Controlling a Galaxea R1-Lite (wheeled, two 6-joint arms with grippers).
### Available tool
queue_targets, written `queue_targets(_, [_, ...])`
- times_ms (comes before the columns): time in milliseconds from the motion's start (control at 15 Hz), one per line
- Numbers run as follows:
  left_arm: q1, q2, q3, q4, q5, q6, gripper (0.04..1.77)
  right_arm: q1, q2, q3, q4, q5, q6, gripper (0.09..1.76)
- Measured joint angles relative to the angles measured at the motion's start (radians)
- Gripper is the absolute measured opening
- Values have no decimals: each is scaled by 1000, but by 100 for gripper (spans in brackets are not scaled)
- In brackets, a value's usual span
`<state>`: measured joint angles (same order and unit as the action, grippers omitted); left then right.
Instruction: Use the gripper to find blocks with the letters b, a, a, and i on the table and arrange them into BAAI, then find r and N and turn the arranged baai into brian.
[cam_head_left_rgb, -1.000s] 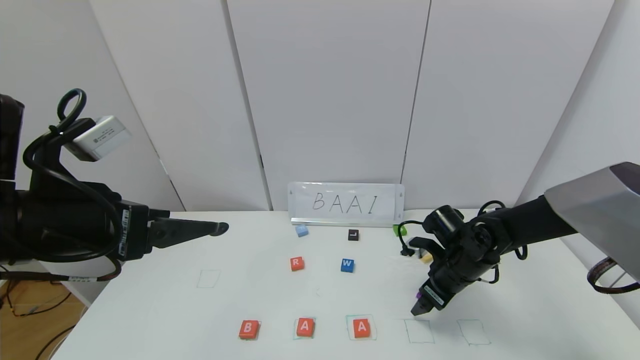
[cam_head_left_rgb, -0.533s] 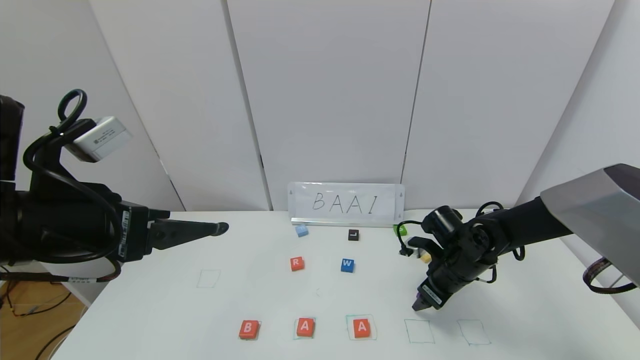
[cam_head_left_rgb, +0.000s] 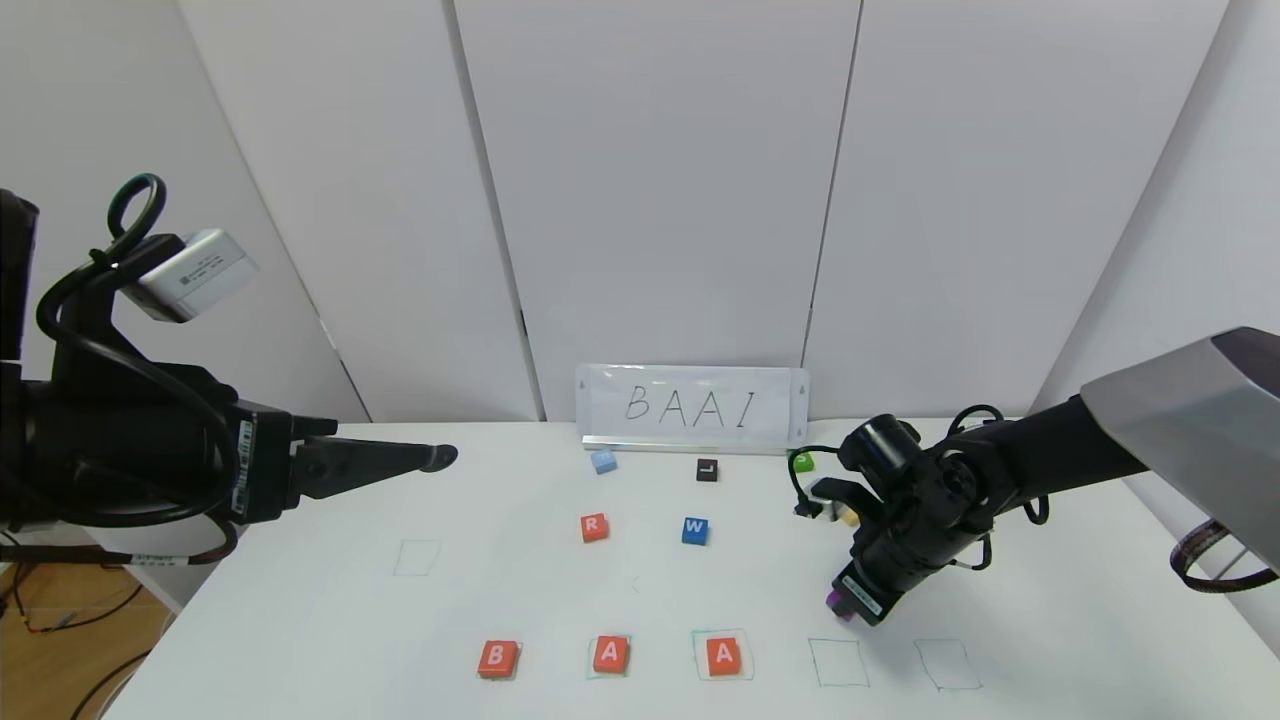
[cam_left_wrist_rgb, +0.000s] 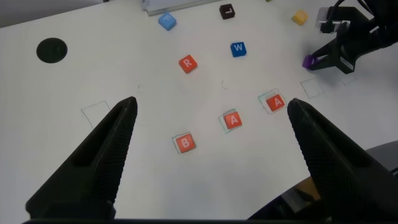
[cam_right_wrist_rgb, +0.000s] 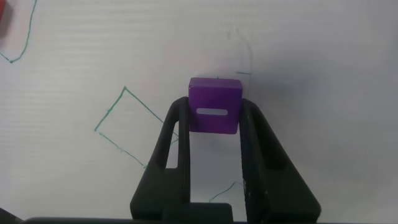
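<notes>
On the white table (cam_head_left_rgb: 300, 620), three orange-red blocks stand in a front row: B (cam_head_left_rgb: 497, 658), A (cam_head_left_rgb: 610, 653), A (cam_head_left_rgb: 722, 655). My right gripper (cam_head_left_rgb: 840, 606) has just shut on the purple I block (cam_right_wrist_rgb: 214, 104) where it sits on the table, behind the empty green-outlined square (cam_head_left_rgb: 838, 662) right of the second A. The purple block shows at the fingertips in the head view (cam_head_left_rgb: 833, 599). The orange-red R block (cam_head_left_rgb: 594, 526) lies mid-table. My left gripper (cam_head_left_rgb: 440, 458) hangs parked high at the left, open and empty.
A blue W block (cam_head_left_rgb: 695, 530), black L block (cam_head_left_rgb: 707, 469), light blue block (cam_head_left_rgb: 602, 461), green block (cam_head_left_rgb: 802, 461) and yellow block (cam_head_left_rgb: 850, 517) lie farther back. A BAAI sign (cam_head_left_rgb: 692, 408) stands at the rear. More green squares (cam_head_left_rgb: 946, 664) (cam_head_left_rgb: 416, 557) mark the table.
My right gripper has closed on the purple block, barely moving otherwise. The left arm barely moved.
</notes>
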<state>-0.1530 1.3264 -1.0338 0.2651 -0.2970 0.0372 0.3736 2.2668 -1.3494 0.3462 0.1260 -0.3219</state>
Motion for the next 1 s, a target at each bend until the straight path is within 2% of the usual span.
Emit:
queue_targets(333, [0,0,1,0,1,2,172,2,-21,5,3,0,-8,53])
queue_targets(467, [0,2,2,1,1,3,172,7,-33,13,4,-1,-54,53])
queue_targets(667, [4,7,8,1,1,19,172,9,-57,49,2,-1,-191,53])
queue_targets(867, [22,13,11,0,1,39,172,9,-89,98,13,3,-439,53])
queue_targets(1000, [27,23,14,0,1,53,172,11,-102,115,37,6,-548,53])
